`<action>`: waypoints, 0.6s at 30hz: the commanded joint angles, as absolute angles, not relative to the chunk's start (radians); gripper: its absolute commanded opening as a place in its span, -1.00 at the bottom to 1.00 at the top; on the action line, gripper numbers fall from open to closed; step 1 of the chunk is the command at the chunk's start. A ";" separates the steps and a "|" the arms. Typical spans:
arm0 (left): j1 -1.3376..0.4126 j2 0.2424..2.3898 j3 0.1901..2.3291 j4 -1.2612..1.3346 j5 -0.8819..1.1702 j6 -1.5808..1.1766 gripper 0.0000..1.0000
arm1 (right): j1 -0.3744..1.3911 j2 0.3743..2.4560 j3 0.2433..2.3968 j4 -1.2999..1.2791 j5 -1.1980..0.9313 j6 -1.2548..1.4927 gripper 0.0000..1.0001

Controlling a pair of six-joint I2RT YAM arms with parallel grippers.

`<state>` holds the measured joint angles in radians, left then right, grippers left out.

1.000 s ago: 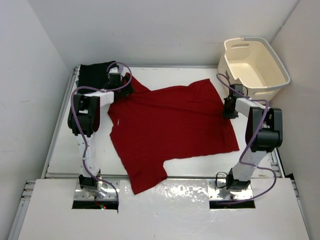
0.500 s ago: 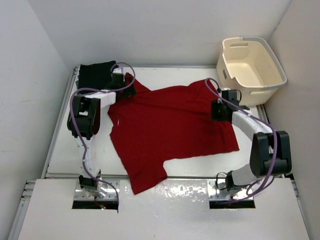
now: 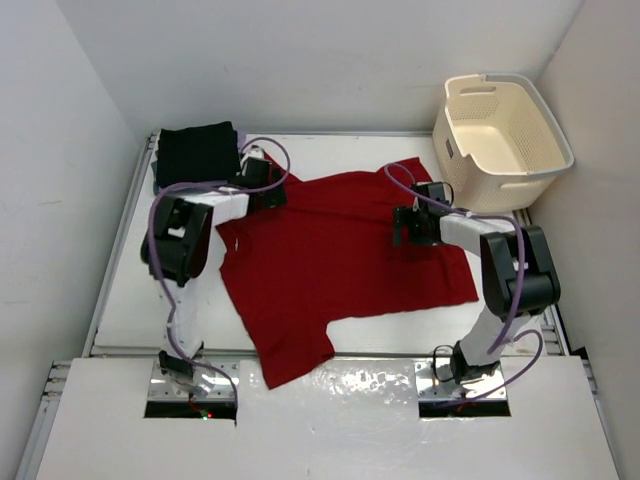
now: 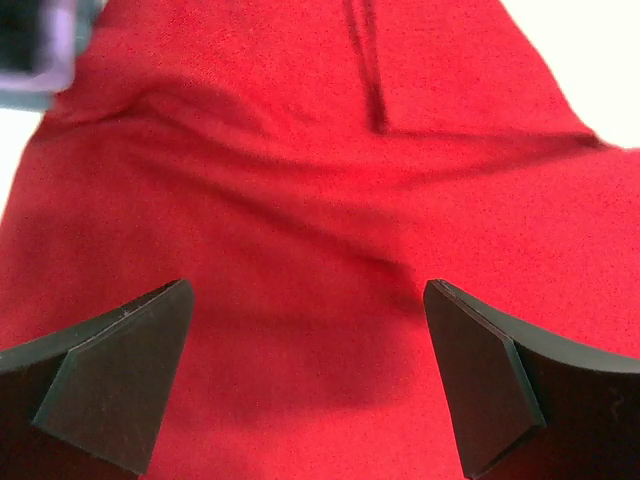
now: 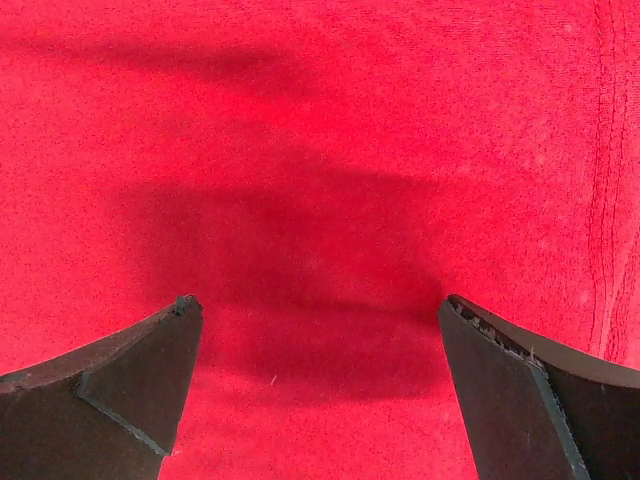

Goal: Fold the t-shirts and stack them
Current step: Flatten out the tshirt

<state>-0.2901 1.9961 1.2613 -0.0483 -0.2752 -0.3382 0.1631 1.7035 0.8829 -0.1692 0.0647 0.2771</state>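
Note:
A red t-shirt [image 3: 340,260] lies spread flat over the middle of the table, one sleeve reaching the near edge. A folded black t-shirt [image 3: 196,152] sits at the far left corner. My left gripper [image 3: 276,190] hovers over the red shirt's far left part, jaws wide open, only red cloth [image 4: 320,200] beneath them. My right gripper [image 3: 402,225] hangs over the shirt's right half, open too, with nothing between its fingers [image 5: 130,380] but red fabric [image 5: 320,150].
A cream laundry basket [image 3: 505,125] stands at the far right corner, on the table. White walls close in the left, back and right. Bare white table [image 3: 130,300] shows to the left of the shirt.
The right gripper let go and opened, moving left from the shirt's right edge onto the cloth. The left gripper shifted right, off the black shirt's side.

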 commanded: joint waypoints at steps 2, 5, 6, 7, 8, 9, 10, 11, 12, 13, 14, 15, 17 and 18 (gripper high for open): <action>-0.276 2.161 1.492 -0.121 -0.287 -0.315 0.99 | 0.161 1.775 0.959 -0.138 0.147 0.324 0.98; -0.272 2.279 1.659 -0.161 -0.253 -0.293 0.99 | 0.163 1.828 0.999 -0.149 0.155 0.328 0.98; -0.268 2.339 1.702 -0.173 -0.244 -0.284 0.99 | 0.161 1.839 1.011 -0.150 0.156 0.328 0.98; -0.265 2.371 1.753 -0.210 -0.223 -0.281 0.99 | 0.161 1.847 1.011 -0.147 0.156 0.330 0.98; -0.264 2.405 1.852 -0.222 -0.210 -0.270 0.99 | 0.161 1.858 1.009 -0.138 0.158 0.328 0.98; -0.261 2.471 1.897 -0.229 -0.198 -0.265 0.99 | 0.161 1.861 1.005 -0.134 0.163 0.328 0.98; -0.259 2.505 1.954 -0.256 -0.169 -0.262 0.99 | 0.161 1.861 0.999 -0.117 0.166 0.327 0.98; -0.261 2.543 2.070 -0.271 -0.152 -0.256 0.99 | 0.161 1.864 0.994 -0.107 0.170 0.322 0.98; -0.259 2.615 2.129 -0.287 -0.140 -0.253 0.99 | 0.161 1.868 1.002 -0.109 0.179 0.318 0.98; -0.258 2.647 2.188 -0.314 -0.114 -0.252 0.99 | 0.161 1.876 1.015 -0.115 0.186 0.301 0.98; -0.256 2.698 2.285 -0.327 -0.103 -0.247 0.99 | 0.161 1.896 1.052 -0.135 0.190 0.292 0.98; -0.253 2.710 2.314 -0.336 -0.097 -0.247 0.99 | 0.161 1.905 1.067 -0.146 0.196 0.287 0.98; -0.245 2.685 2.309 -0.309 -0.078 -0.245 0.99 | 0.161 1.925 1.112 -0.143 0.202 0.273 0.98; -0.238 2.663 2.290 -0.289 -0.078 -0.244 0.99 | 0.160 1.931 1.129 -0.143 0.199 0.259 0.98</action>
